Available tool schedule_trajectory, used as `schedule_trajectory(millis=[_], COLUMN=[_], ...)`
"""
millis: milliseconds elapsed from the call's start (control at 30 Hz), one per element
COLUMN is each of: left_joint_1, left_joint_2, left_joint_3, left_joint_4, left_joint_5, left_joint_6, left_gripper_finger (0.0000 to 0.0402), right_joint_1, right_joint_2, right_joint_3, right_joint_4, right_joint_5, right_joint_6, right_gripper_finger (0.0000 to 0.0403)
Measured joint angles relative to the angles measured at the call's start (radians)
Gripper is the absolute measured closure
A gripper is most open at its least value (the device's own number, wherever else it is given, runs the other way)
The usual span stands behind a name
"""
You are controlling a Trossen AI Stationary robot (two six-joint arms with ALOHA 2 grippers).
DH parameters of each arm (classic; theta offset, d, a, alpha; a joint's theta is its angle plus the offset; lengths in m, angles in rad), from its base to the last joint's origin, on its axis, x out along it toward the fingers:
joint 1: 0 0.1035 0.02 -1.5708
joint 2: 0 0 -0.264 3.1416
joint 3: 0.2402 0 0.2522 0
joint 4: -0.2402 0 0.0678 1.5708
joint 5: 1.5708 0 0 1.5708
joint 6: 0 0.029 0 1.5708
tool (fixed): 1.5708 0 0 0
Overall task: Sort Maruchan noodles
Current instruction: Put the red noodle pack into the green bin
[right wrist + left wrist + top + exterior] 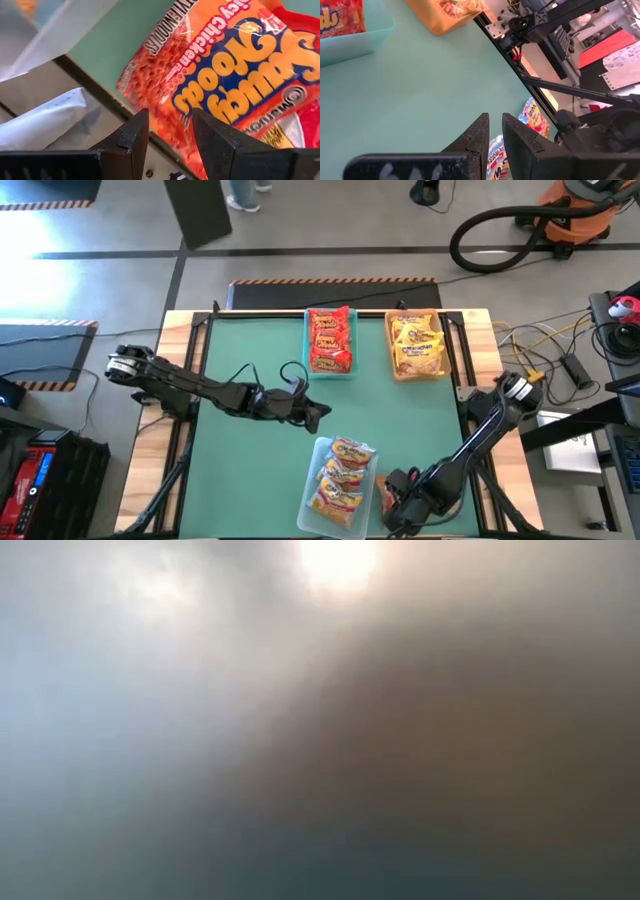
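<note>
Crinkly plastic Maruchan noodles lie sorted across three rectangular bins: red packets fill the teal bin at the far centre, yellow ones the tan bin to its right, and three yellow-orange packets the clear bin at the near edge. One loose red packet rests just right of the clear bin, the right gripper parted directly over it. The left gripper, nearly clenched and empty, hovers mid-surface. The low view is blurred.
</note>
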Motion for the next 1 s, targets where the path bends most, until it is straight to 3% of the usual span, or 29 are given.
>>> schedule_trajectory(millis=[333, 533, 767, 1000], left_joint_1=[-0.002, -0.002, 0.001, 0.004], left_joint_2=[0.000, 0.000, 0.000, 0.000], left_joint_3=[-0.001, -0.001, -0.001, -0.001], left_joint_4=[-0.069, -0.091, -0.089, -0.089], left_joint_5=[0.006, 0.006, 0.005, -0.003], left_joint_6=[0.000, 0.009, 0.044, 0.074], left_gripper_finger=[0.0365, 0.0365, 0.0365, 0.0365], right_joint_1=[-0.014, -0.036, -0.081, -0.179], right_joint_2=[0.057, 0.066, 0.072, 0.072], right_joint_3=[0.004, 0.005, -0.002, -0.002], right_joint_4=[-0.045, -0.184, -0.322, -0.384], right_joint_5=[0.004, 0.108, 0.354, 0.630], right_joint_6=[-0.140, -0.305, -0.577, -0.985], right_gripper_finger=[0.0264, 0.0264, 0.0264, 0.0264])
